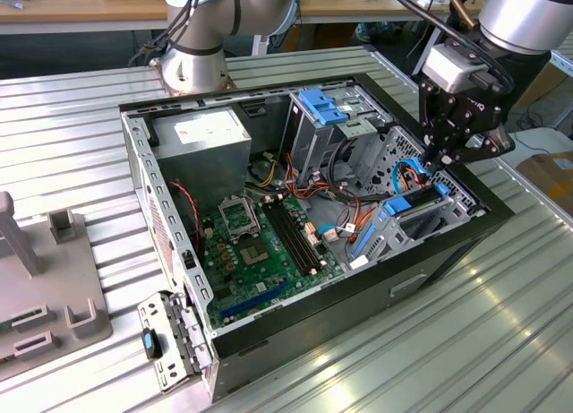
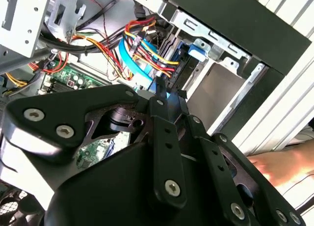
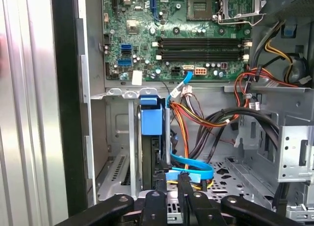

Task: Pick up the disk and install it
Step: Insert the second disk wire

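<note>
The gripper [image 1: 438, 159] hangs inside the open case [image 1: 448, 243], fingers partly open over the disk [image 3: 151, 138], which stands on edge in its bay at the case's three o'clock corner. Installing seems underway; seating it calls for a straight, gentle push.

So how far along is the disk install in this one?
Nearly done, it seems. The disk already stands on edge in the bay by the case's side wall, its blue frame showing. The gripper is right above it, inside the case by the blue cable. Full seating can't be confirmed.
</note>
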Available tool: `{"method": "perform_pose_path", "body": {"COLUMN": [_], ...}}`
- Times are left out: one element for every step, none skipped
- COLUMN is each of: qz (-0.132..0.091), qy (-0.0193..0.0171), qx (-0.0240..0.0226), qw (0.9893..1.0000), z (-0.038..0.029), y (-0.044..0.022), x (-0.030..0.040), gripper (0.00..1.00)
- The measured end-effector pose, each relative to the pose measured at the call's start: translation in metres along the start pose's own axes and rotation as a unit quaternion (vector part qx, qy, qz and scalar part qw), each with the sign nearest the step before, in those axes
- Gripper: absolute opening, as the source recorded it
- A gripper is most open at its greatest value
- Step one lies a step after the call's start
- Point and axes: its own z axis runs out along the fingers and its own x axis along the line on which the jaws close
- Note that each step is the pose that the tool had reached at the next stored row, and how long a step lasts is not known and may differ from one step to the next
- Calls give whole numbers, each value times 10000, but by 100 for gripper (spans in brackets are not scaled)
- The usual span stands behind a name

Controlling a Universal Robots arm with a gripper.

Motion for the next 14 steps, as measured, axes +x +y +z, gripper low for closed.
{"method": "perform_pose_path", "body": {"qz": [4, 13, 17, 18, 18, 19, 20, 16, 16, 15, 14, 14, 15, 15], "qy": [1, 3, 8, 9, 9, 12, 17, 51, 53, 53, 53, 53, 56, 55], "qx": [0, 0, 0, 0, 0, -38, -114, -228, -310, -341, -361, -381, -383, -383], "qw": [10000, 10000, 10000, 10000, 10000, 10000, 9999, 9997, 9995, 9994, 9993, 9993, 9993, 9993], "z": [0, 0, 0, 0, 0, 1, 4, 6, 15, 23, 32, 48, 50, 51], "y": [4, 7, 8, 9, 9, 0, -17, -38, -65, -81, -93, -104, -104, -104], "x": [2, 9, 10, 11, 11, 10, 9, 6, 6, 8, 9, 13, 13, 13], "gripper": [24, 24, 24, 24, 24, 24, 24, 24, 24, 24, 24, 24, 24, 24]}}
